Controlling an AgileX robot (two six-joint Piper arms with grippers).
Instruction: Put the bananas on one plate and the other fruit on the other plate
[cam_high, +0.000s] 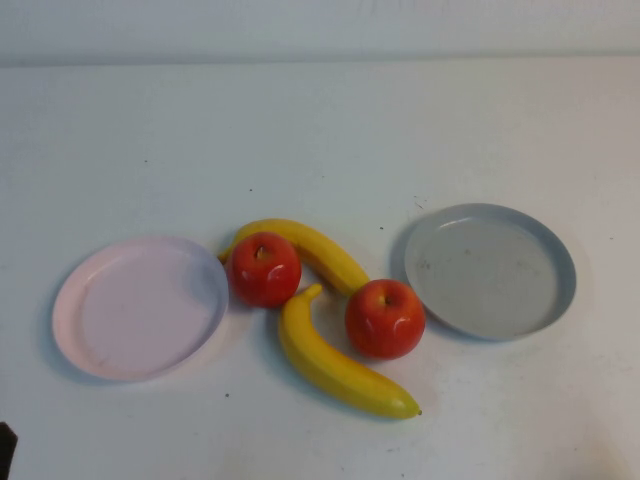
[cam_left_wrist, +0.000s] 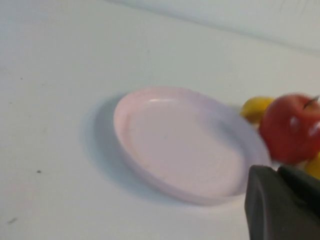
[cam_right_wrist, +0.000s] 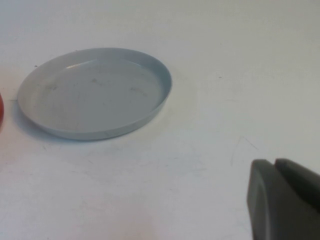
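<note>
1. Left claw (cam_left_wrist: 282, 205) is sitting low at the desk's (cam_high: 320, 130) near-left edge, w/ pink plate (cam_high: 140, 307) just ahead; it's shut.
2. Apples (cam_high: 265, 268), (cam_high: 385, 318) & bananas (cam_high: 305, 250), (cam_high: 335, 362) are lying clustered mid-desk, long axes running diagonally.
3. Grey plate (cam_high: 490, 270) is sitting right, empty.
4. Right claw (cam_right_wrist: 285, 200) is waiting near-right, farther from fruit; shut.

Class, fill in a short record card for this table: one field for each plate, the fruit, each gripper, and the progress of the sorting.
Round pale pink plate: robot's left, holds nothing
Round grey speckled plate: robot's right, holds nothing
Two yellow curved bananas: on the table between the plates
Two glossy red apples: among the bananas, one by the pink rim
Left gripper: near the pink plate
Right gripper: near the grey plate
Progress: no fruit sorted
</note>
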